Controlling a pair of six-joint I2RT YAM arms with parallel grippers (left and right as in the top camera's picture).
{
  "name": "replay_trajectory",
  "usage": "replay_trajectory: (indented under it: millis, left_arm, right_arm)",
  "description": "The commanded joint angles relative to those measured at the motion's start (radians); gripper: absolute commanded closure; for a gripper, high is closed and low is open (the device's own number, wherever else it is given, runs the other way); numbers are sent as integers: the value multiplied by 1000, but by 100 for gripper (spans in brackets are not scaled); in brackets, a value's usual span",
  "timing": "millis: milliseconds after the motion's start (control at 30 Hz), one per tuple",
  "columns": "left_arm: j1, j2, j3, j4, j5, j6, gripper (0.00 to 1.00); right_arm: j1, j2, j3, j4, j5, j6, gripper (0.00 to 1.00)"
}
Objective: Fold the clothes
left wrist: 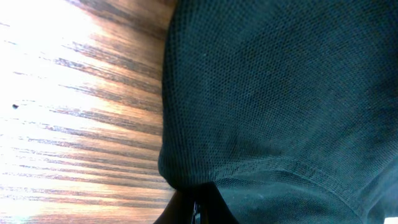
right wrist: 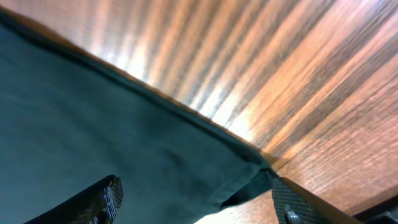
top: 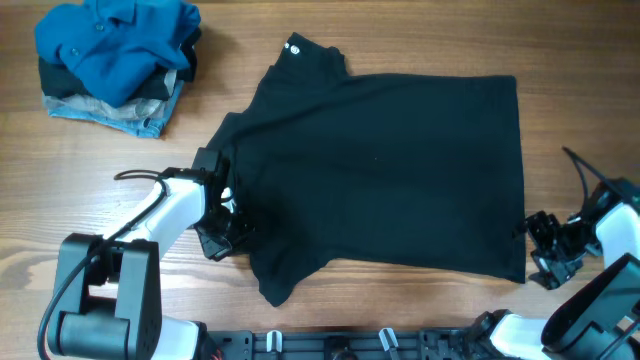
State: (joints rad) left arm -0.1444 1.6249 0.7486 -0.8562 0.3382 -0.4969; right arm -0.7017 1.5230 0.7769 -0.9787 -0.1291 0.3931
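Across the middle of the wooden desk (top: 420,40), a plain black short-sleeved T-shirt (top: 390,170) lies spread flat. At its left sleeve, the left gripper (top: 225,218) pinches a fold of fabric. At its near right hem corner, the right gripper (top: 548,248) stands spread, a finger on either side of the cloth. Beyond the left sleeve, a crumpled bright blue buttoned shirt (top: 115,40) tops a light denim piece (top: 125,118).

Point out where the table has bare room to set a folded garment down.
The table is bare right of the black T-shirt, beyond the right gripper, and far left between the pile under the blue shirt and the left arm. Crowded: the left gripper at the T-shirt's edge, and the near edge.
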Motion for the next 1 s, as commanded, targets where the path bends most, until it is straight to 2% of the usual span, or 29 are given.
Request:
replay_trajectory:
  millis: [0, 67, 133, 167, 233, 267, 333, 367, 533, 700, 867, 967]
  left_arm:
    - [-3, 11, -8, -3, -13, 21, 91]
    - [-3, 11, -1, -4, -13, 21, 85]
    - [-3, 11, 11, -8, -13, 22, 83]
    - [-3, 11, 20, -14, -13, 29, 83]
    - [-3, 11, 42, -31, -13, 52, 82]
    - [-3, 10, 55, -42, -12, 60, 81]
    - [-3, 8, 82, -71, 0, 88, 79]
    - [-4, 6, 91, -82, 12, 98, 79]
    - [-6, -16, 103, -137, 79, 102, 77]
    - [-27, -48, 103, -180, 153, 154, 77]
    - [-99, -82, 103, -212, 135, 179, 70]
    - [-138, -81, 98, -230, 136, 150, 64]
  right_arm:
    - [-3, 11, -72, 47, 18, 42, 19]
    - [-3, 11, -106, 84, 19, 61, 19]
    - [-3, 11, -142, 119, 19, 81, 27]
    - [-3, 11, -157, 123, 18, 91, 37]
    - [-3, 11, -164, 133, 25, 107, 49]
    - [-3, 11, -163, 138, 24, 107, 60]
    - [-3, 11, -154, 140, 18, 104, 89]
    - [-3, 11, -148, 136, 18, 104, 96]
    - [-3, 10, -67, 58, -6, 52, 96]
    - [-3, 6, 17, 7, -69, -2, 96]
    - [-3, 6, 35, 2, -78, -2, 96]
    - [-3, 6, 35, 4, -79, -2, 96]
